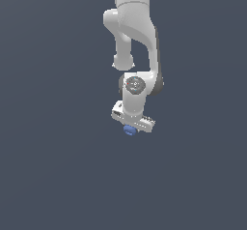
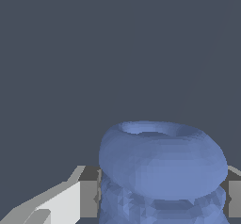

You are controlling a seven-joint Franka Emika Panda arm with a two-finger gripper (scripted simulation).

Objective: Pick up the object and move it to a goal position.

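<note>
Blue ridged cylinder [image 2: 162,171] w/ round hollow end fills near part of wrist view, clamped btwn grey finger pads [image 2: 89,198], touching both sides. In exterior view, seen as small blue lump [image 1: 129,130] just under white gripper [image 1: 131,127], held by it beneath Panda arm [image 1: 135,31]. Beyond, only plain dark grey-blue background [image 1: 48,151].

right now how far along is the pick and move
Done: the gripper has closed on the blue object; the wrist view shows a grey pad pressed against each side of it. In hand: carrying it, apparently clear of the surface. Left: reaching the goal, which neither view shows, so the remaining distance is unclear.
</note>
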